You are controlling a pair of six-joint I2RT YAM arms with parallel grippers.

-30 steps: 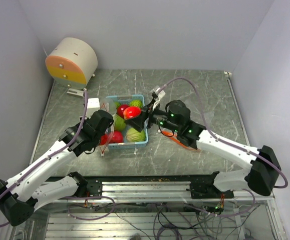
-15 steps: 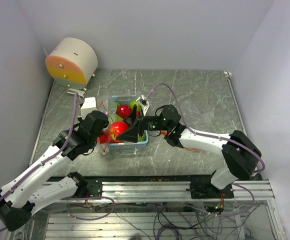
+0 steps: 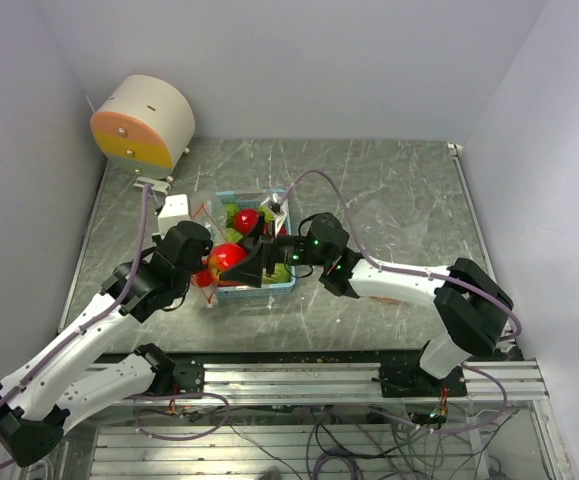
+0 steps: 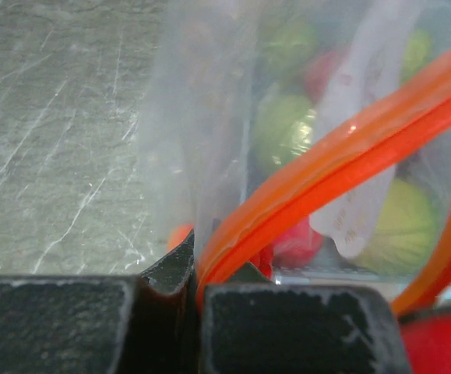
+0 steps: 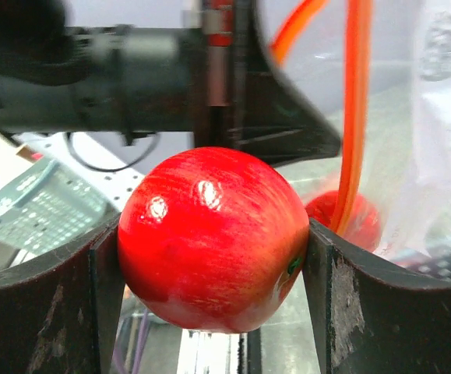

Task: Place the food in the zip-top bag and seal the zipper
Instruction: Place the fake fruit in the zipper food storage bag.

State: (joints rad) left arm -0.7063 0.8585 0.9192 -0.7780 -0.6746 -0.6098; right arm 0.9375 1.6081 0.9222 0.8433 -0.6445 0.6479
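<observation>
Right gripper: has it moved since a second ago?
Yes. The right gripper, holding a red apple, moved left across the blue basket toward its left edge.

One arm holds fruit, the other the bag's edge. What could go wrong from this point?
1. The left jaws pinch only the zipper, at one spot, so the mouth of the bag could sag or slip free as fruit goes in.
2. The red fruit is round and glossy, and the right jaws hold it by its sides. If released short of the mouth, it may hit the strip and roll away.
</observation>
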